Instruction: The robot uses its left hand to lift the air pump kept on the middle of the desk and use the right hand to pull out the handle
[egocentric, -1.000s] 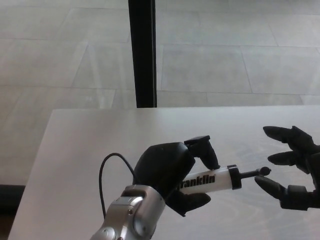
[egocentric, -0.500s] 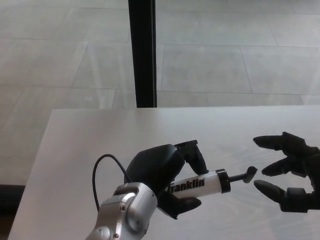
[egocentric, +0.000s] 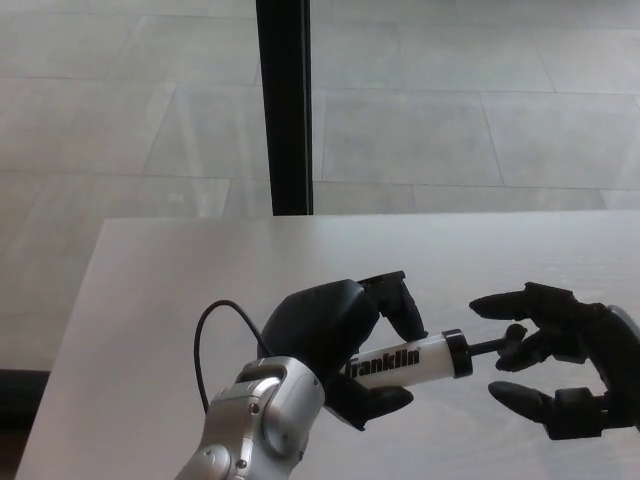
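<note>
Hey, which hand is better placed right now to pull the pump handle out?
The right hand: its open fingers sit around the handle at the pump's right end. The left hand is busy gripping the air pump.

air pump (egocentric: 405, 362): rear barrel hidden in left hand (egocentric: 325, 335) | right hand (egocentric: 560, 355): cut by frame edge (wrist unseen)

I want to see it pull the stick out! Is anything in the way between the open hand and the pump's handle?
Nothing visible: the right hand is open right at the handle, while the left hand holds the air pump.
</note>
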